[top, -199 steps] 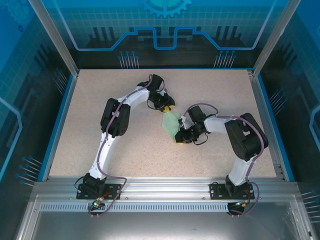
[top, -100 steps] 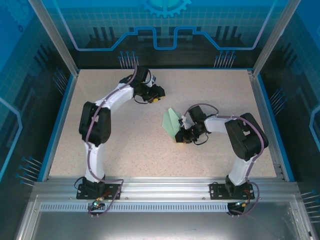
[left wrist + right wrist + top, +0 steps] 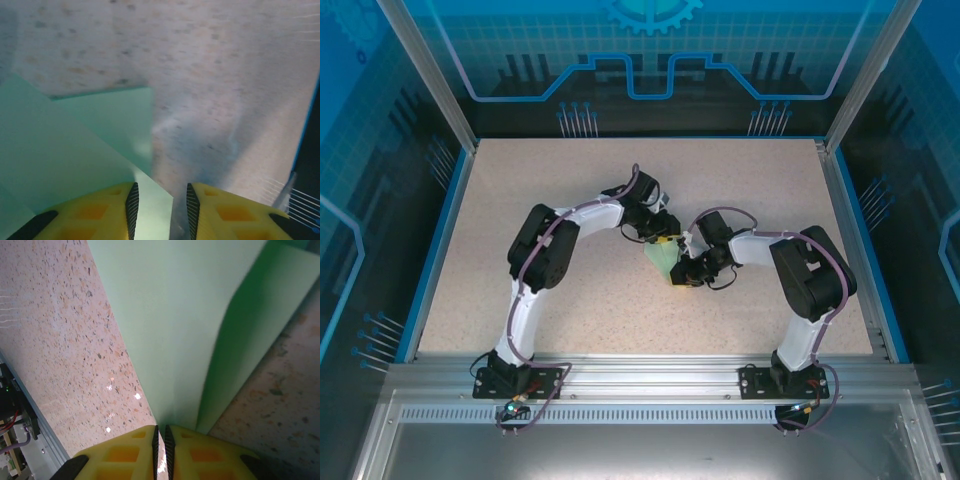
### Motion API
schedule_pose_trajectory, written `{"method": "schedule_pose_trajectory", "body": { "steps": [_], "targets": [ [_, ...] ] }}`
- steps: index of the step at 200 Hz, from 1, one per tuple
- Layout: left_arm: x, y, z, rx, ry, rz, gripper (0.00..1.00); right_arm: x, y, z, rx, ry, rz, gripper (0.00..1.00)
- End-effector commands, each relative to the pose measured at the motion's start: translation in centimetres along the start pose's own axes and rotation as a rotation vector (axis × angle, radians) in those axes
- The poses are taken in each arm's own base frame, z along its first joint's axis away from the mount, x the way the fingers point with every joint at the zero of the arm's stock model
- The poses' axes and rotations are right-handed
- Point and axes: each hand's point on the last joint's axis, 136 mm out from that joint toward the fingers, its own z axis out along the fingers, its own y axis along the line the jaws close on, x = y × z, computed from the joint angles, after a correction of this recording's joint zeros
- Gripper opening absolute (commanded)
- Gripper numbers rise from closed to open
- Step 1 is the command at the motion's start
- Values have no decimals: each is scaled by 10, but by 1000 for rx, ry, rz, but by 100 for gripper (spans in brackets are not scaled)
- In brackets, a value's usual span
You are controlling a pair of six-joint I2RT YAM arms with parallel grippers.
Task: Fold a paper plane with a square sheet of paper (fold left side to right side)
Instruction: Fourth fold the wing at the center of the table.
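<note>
The square sheet of paper (image 3: 666, 262) lies folded into a narrow pale mint-green shape near the middle of the table. My left gripper (image 3: 663, 238) stands over its far end. In the left wrist view the paper (image 3: 75, 150) shows layered flaps, and the left gripper (image 3: 161, 207) is open with a corner of the top flap reaching into the gap, unclamped. My right gripper (image 3: 680, 279) is at the paper's near end. In the right wrist view the paper (image 3: 180, 315) narrows into the right gripper (image 3: 160, 440), which is shut on its tip.
The speckled beige table (image 3: 570, 290) has a raised blue rim (image 3: 438, 240) on its left, back and right sides. An aluminium rail (image 3: 640, 375) carrying both arm bases runs along the front. The blue rim (image 3: 307, 130) also shows at the right of the left wrist view.
The left gripper left the paper's far tip, swung to the back left, then came back down over the paper's far end. The right gripper and its hold stayed the same.
</note>
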Motion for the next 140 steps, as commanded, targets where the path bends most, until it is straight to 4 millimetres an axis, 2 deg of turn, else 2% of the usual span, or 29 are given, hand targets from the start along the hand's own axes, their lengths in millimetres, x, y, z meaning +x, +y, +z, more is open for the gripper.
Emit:
{"method": "schedule_pose_trajectory", "body": {
  "steps": [1,44,77,101,140],
  "targets": [
    [-13,4,2,-35,-28,-6,35,46,-51,10,169,134,124,16],
    [-11,44,12,-126,-15,-78,35,58,-48,9,162,171,159,16],
    [-8,51,15,-116,-14,-91,35,70,-44,-3,163,164,164,16],
    [-5,44,16,-96,-7,-79,34,51,-16,-21,37,62,122,16],
    [0,43,20,-87,2,-79,35,-2,31,-49,-102,-123,81,16]
  ]
}}
